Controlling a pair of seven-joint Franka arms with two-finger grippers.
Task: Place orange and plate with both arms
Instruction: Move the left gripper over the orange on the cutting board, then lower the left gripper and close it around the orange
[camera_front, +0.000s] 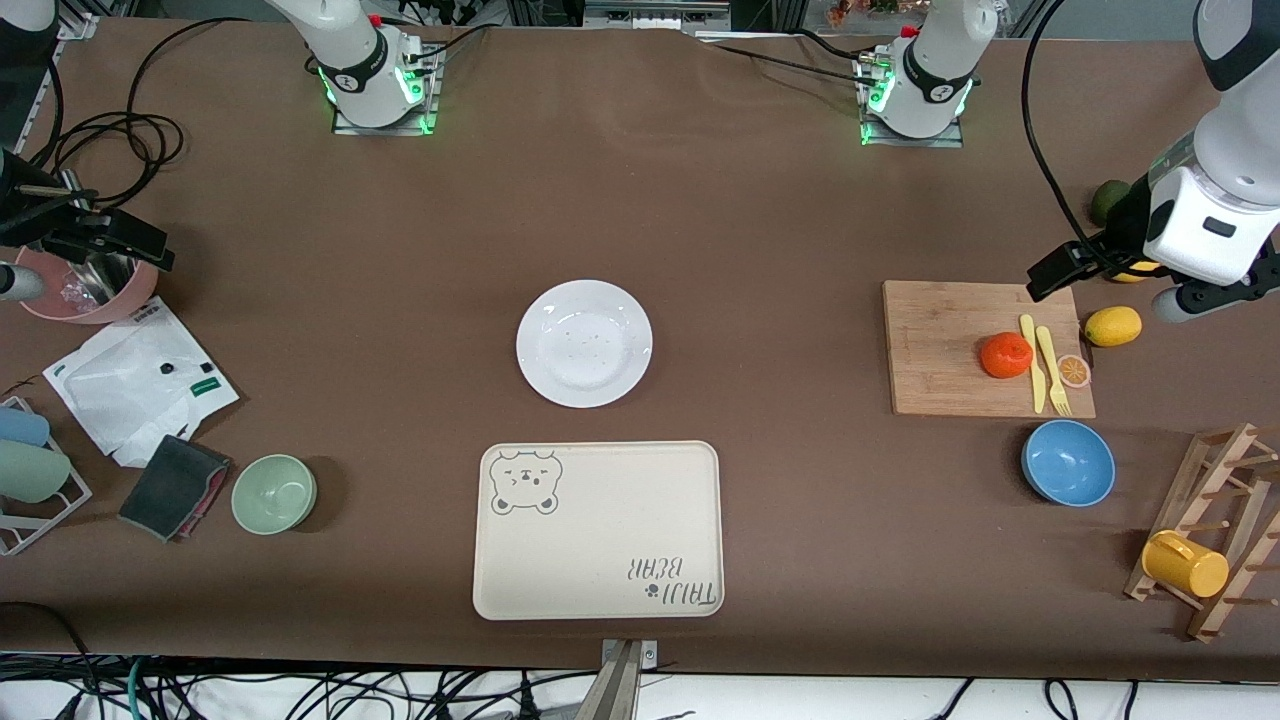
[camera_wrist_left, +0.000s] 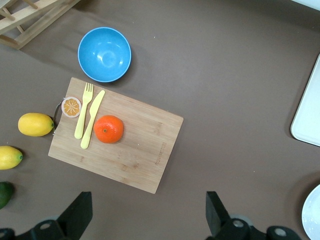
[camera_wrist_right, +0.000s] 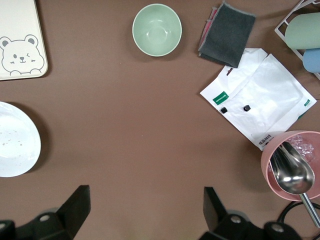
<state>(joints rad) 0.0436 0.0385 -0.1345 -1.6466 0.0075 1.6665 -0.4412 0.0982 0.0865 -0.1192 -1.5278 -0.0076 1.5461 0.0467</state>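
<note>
**Both grippers up and spread wide, orange on the board, plate mid-table**

Left gripper (camera_wrist_left: 145, 220) raised at the left arm's end of the table, over bare cloth beside the cutting board (camera_front: 950, 350); fingers (camera_wrist_left: 77, 212) spread wide, holding nothing. Right gripper (camera_wrist_right: 142, 217) raised at the right arm's end, fingers (camera_wrist_right: 75, 207) likewise wide apart and empty, beside the pink cup (camera_front: 95, 290).

On the cutting board: the orange (camera_front: 1006, 355), touching or just beside a yellow knife (camera_front: 1032, 362); a yellow fork (camera_front: 1052, 370) alongside the knife; a flat orange slice (camera_front: 1074, 371) at the board's edge. Off the board toward the left arm's end: two lemons (camera_front: 1113, 326), one largely hidden under the arm, and a dark green fruit (camera_front: 1108, 200) farther from the front camera.

Containers:
- Blue bowl (camera_front: 1068, 462), nearer the front camera than the board, empty.
- Green bowl (camera_front: 274, 492), toward the right arm's end, empty, beside a dark folded cloth (camera_front: 172, 486).
- Pink cup, with a metal scoop (camera_wrist_right: 292, 175) and something clear inside.
- The plate (camera_front: 584, 343) mid-table, nothing on it but faint specks.
- Bear-printed tray (camera_front: 598, 530), just nearer the front camera than the plate, bare.
- Wooden rack (camera_front: 1215, 530) with a yellow mug (camera_front: 1185, 564) hung on it.
- Wire rack (camera_front: 40, 480) at the right arm's end holding a blue and a green cup on their sides.

White packet (camera_front: 135, 375) lying flat between pink cup and cloth.
</note>
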